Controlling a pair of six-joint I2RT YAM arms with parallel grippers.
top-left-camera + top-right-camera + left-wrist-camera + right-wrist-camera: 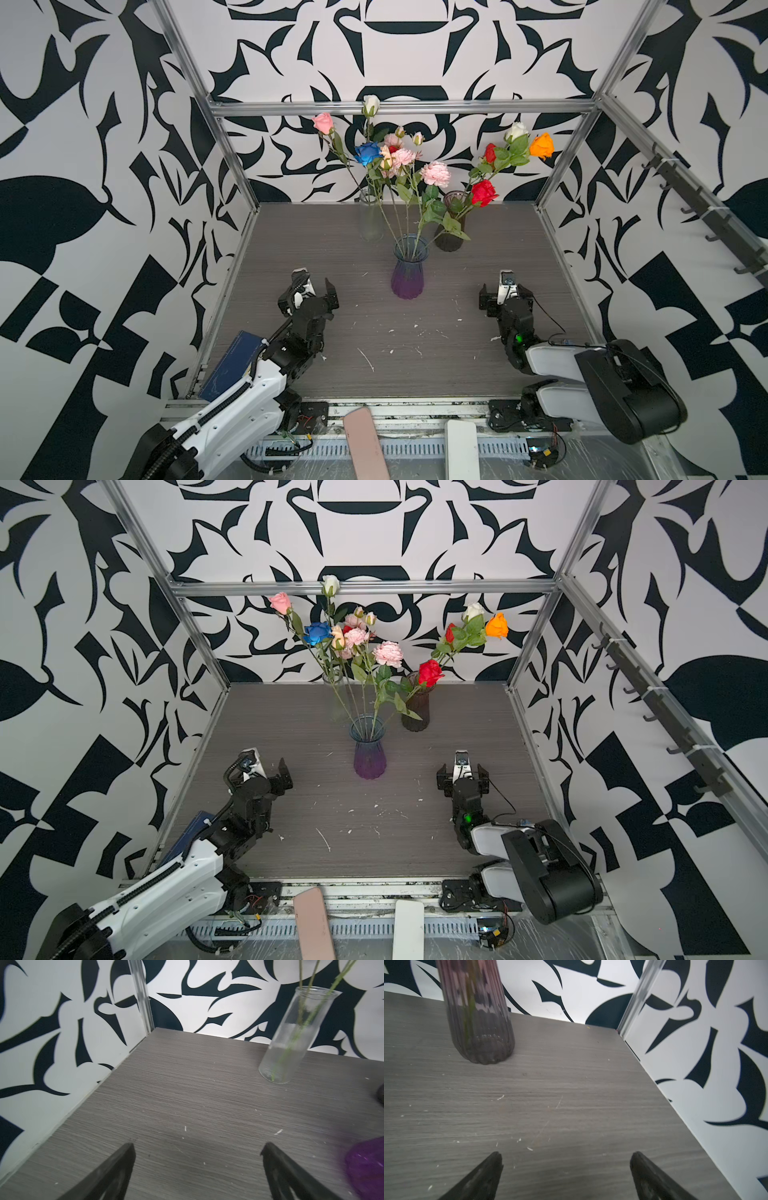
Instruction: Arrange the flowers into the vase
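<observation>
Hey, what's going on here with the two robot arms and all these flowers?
Nothing is being handled right now. The left tool and the right tool are both open and empty, held low over the table, left and right of the purple vase. The flowers all stand in vases: that one, plus a clear vase and a dark vase behind it. No loose flower is in view.

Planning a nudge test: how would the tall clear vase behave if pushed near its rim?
Tall and narrow, the clear vase probably tips rather than slides. Its smooth, glass-like wall may slip in a grip. The leaning stems likely worsen tipping.
</observation>
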